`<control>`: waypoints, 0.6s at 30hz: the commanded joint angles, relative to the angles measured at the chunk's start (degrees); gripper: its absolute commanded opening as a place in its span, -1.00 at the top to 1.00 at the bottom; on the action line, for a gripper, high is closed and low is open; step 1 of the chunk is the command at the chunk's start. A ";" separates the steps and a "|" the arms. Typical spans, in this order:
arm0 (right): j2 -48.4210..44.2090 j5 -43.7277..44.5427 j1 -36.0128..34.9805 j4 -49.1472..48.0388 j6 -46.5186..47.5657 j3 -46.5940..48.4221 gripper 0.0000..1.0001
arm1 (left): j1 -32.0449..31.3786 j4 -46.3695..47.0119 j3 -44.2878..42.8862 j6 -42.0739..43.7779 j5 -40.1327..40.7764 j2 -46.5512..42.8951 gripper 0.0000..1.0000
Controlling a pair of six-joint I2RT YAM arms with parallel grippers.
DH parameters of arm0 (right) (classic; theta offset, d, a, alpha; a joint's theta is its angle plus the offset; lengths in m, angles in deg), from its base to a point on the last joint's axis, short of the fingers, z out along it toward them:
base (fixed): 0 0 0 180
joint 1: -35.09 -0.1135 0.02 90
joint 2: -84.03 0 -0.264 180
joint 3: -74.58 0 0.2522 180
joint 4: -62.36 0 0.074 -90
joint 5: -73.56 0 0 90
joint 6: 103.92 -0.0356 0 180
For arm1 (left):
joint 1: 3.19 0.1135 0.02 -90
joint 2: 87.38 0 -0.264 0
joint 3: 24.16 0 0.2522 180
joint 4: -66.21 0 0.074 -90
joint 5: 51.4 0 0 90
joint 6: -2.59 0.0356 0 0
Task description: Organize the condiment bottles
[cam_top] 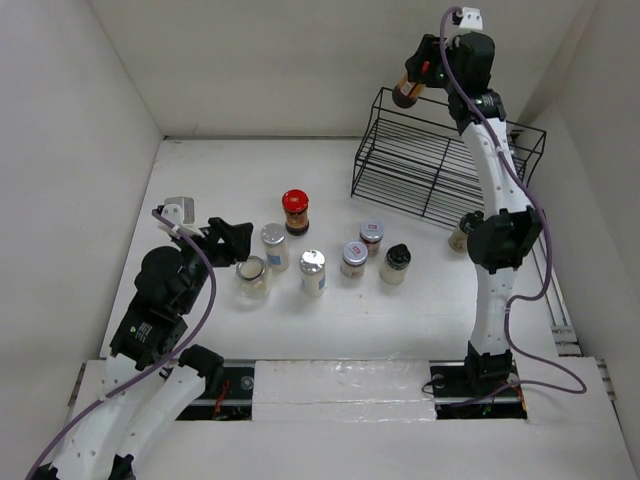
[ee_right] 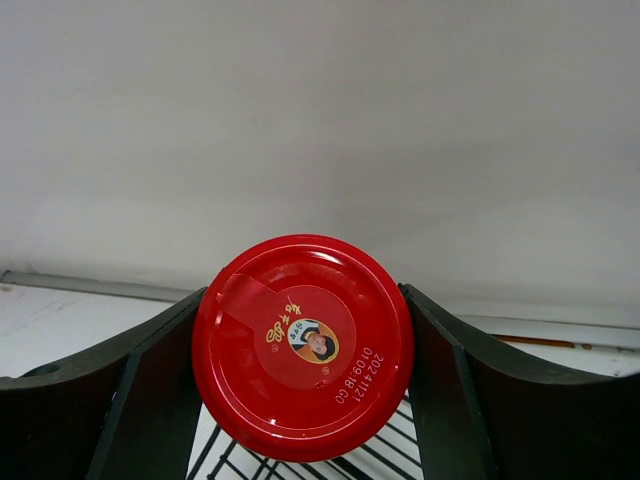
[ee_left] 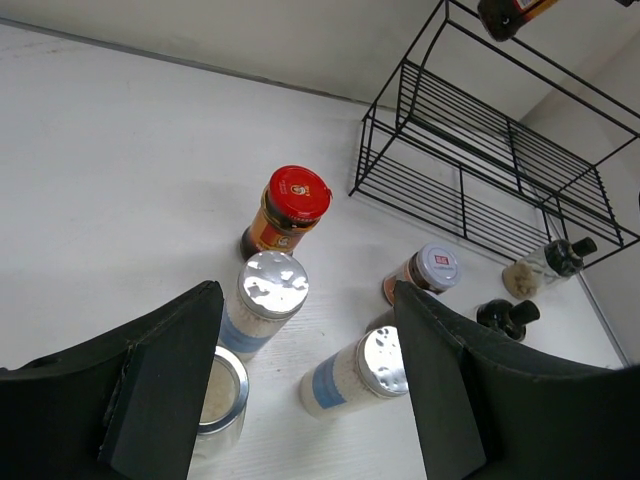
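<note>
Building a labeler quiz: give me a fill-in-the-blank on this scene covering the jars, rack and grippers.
1. The right gripper grips a dark jar whose lid is ____.
2. That jar is held ____ the black wire rack, not resting on it.
3. The left gripper is ____ and holds nothing.
4. On the table, exactly ____ other red-lidded jar stands.
Missing words: red; above; open; one.
</note>
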 commanded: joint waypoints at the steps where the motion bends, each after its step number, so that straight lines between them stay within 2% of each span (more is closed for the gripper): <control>1: -4.11 -2.45 -1.00 -11.80 -1.43 -0.82 0.11 | 0.29 2.11 0.29 0.84 0.20 -0.03 -0.30; 11: -0.78 -1.22 -2.93 -11.19 2.43 -4.08 0.11 | 0.29 2.11 0.29 1.37 -0.32 -0.03 -0.30; 18: 2.40 2.02 -6.27 -9.43 5.33 -4.08 -0.14 | 0.29 2.11 0.29 1.37 -0.32 -0.56 -0.30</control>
